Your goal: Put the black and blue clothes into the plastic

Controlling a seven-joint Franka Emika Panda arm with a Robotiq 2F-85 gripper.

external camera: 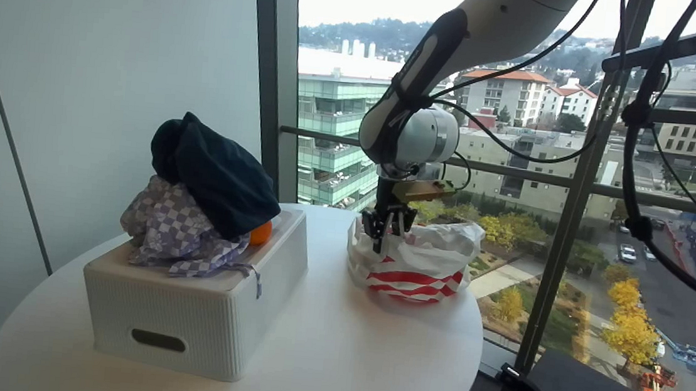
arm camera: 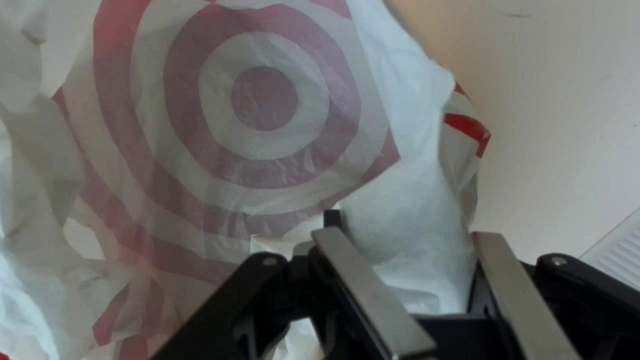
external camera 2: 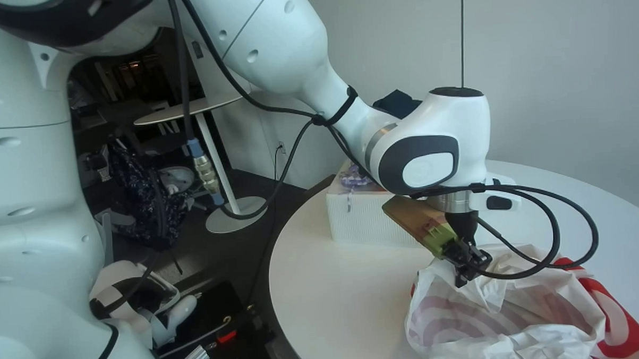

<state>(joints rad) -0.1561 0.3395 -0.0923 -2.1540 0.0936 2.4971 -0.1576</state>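
Evidently spread at gripper (arm camera: 407,239), with plastic bag (external camera: 414,264) wall between jaws | next, likely close on it and drag the bag toward the box in an exterior view | under dark cloth (external camera: 223,178), slanting ten-to-four

The white arm (external camera 2: 272,48), panelled in black, reached out at a downward slope to its wrist (external camera 2: 430,144), visible in both exterior views. Beneath the wrist hung the claw (external camera: 390,234), aimed downward. Up close in the wrist view, its two fingers (arm camera: 370,290) stood apart, a wide gap between them.
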